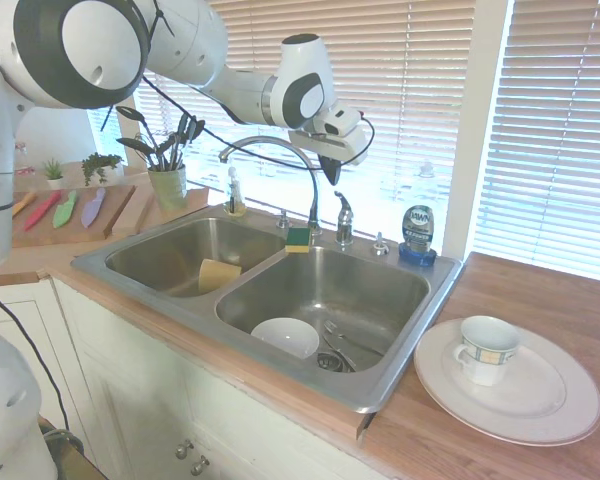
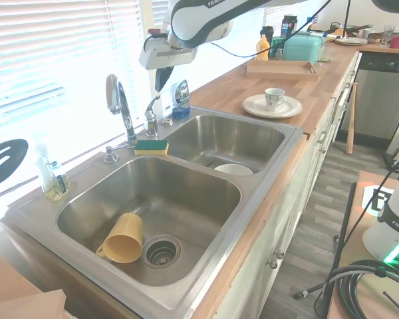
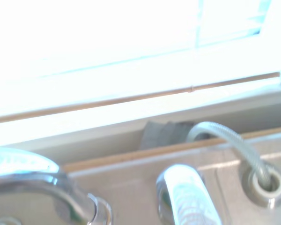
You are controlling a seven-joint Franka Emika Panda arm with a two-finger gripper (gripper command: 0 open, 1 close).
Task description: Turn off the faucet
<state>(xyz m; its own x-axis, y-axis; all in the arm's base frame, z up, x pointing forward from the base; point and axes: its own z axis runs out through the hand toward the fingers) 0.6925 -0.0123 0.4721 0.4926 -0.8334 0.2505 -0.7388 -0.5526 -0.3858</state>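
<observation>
in the first exterior view the faucet (image 1: 280, 165) arches from the back ledge of the double sink (image 1: 420, 320), its lever handle (image 1: 344, 212) standing just to the spout's right, and the gripper (image 1: 332, 170) hangs directly above that handle without touching it, fingers close together and holding nothing. in the second exterior view the gripper (image 2: 161, 80) hovers over the handle (image 2: 151, 109), beside the dish soap bottle (image 2: 180, 96), with a green-and-yellow sponge (image 2: 151, 146) lying at the faucet base. the wrist view, blurred and washed out by window light, shows the handle (image 3: 187, 197) close below and the chrome spout (image 3: 37, 183) beside it.

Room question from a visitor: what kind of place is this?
Most likely a home kitchen: a steel double sink with a gooseneck faucet under a blinded window, a dish soap bottle on the sink's rim, and a cup on a plate.
</observation>
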